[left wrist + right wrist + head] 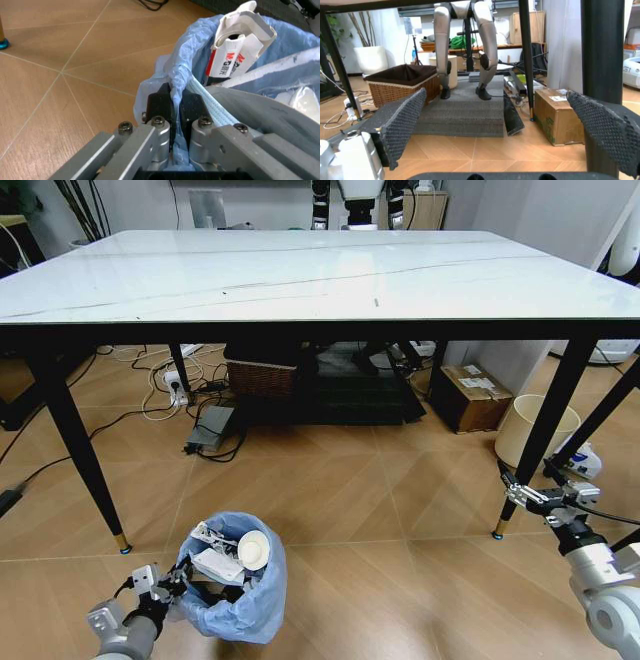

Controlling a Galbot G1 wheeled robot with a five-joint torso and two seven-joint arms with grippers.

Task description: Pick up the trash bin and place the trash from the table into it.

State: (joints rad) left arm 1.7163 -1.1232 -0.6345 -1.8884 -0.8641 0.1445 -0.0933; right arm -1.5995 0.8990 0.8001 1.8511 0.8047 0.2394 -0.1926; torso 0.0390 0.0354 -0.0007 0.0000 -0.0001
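Low at the left, on the wooden floor in front of the large white marble-look table [300,275] with thin grey veins and slim black legs: the small round trash bin [232,580] lined with a crinkled translucent light-blue plastic bag, already holding crumpled white paper, a round white lid-like piece and a red-and-white printed carton [235,48]. At its left rim, the left gripper [166,585], black fingers [160,103] pinched shut on the bag-covered edge of the bin, one finger either side of the rim. Off at the right, beside the front right table leg, the right gripper [535,498], raised off the floor and holding nothing, its mesh-textured pads [402,123] spread wide apart. Behind it under the table, a plain cream cylindrical bin [535,430], a brown cardboard box [470,395] and a woven wicker basket [262,375].
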